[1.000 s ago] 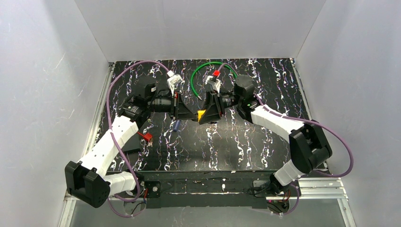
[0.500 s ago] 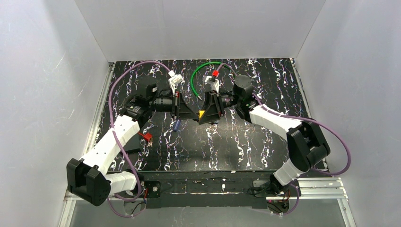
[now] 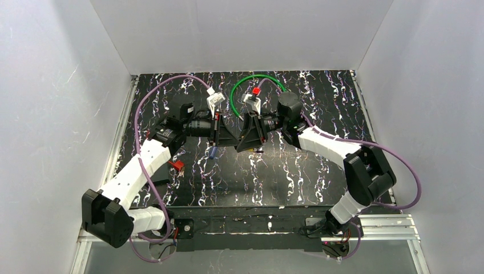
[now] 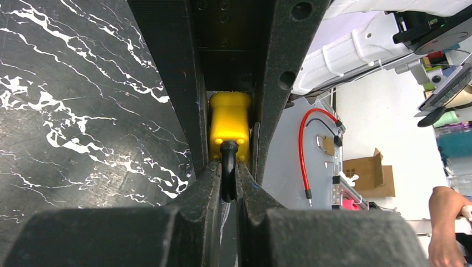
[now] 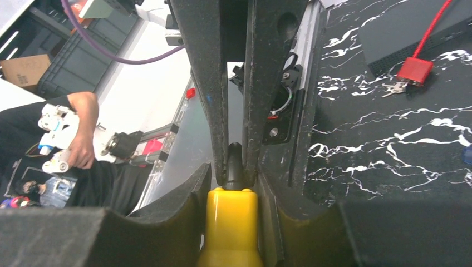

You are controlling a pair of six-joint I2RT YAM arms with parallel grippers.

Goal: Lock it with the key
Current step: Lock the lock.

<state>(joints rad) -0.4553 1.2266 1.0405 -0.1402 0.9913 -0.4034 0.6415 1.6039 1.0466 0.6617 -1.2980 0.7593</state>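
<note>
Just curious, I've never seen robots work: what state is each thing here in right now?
lock: clamped at body and shackle.
left gripper: shut on the shackle.
right gripper: shut on the yellow body.
key: lying on the table, unheld.

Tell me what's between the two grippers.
The yellow padlock bridges them: left gripper pinches its dark shackle, right gripper clamps the yellow body. Both wrist views show it.
</note>
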